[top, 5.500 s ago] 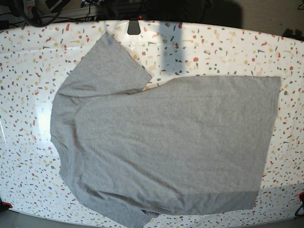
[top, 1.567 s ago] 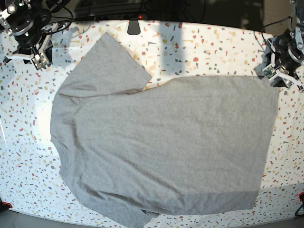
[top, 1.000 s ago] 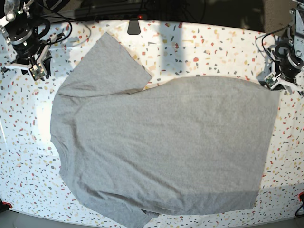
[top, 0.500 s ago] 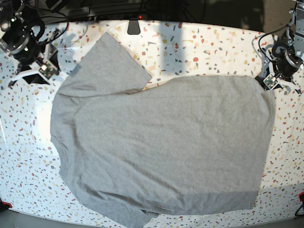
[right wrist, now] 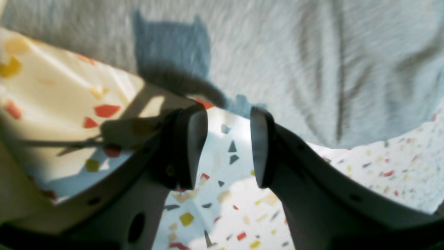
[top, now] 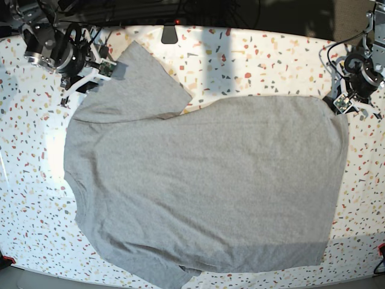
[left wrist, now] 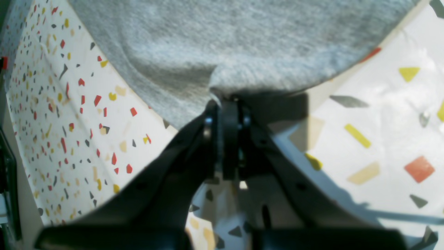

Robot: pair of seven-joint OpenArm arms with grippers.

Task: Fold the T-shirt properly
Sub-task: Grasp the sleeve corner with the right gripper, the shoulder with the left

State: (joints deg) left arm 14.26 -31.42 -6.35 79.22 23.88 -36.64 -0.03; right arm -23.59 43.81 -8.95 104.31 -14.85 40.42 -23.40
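The T-shirt point(top: 204, 186) lies spread flat, plain grey side up, over most of the speckled terrazzo worktop point(top: 271, 60). One sleeve point(top: 135, 84) points toward the far edge of the worktop.

The left gripper point(left wrist: 225, 107) is clamped on the T-shirt point(left wrist: 242, 41). Its two black fingers point(left wrist: 211, 128) are pressed together with a small bunch of the fabric edge pinched between their tips, and the cloth puckers and rises slightly just beyond them. In the base view this gripper point(top: 343, 103) sits at the hem corner of the shirt, touching it.

The right gripper point(right wrist: 227, 146) is open, its fingers point(right wrist: 190, 146) held apart with bare worktop point(right wrist: 215, 208) showing between them. The shirt's edge point(right wrist: 277, 69) lies just ahead of the fingertips, which are near it but not around it. In the base view this gripper point(top: 99, 71) hangs just beside the outer edge of the sleeve.
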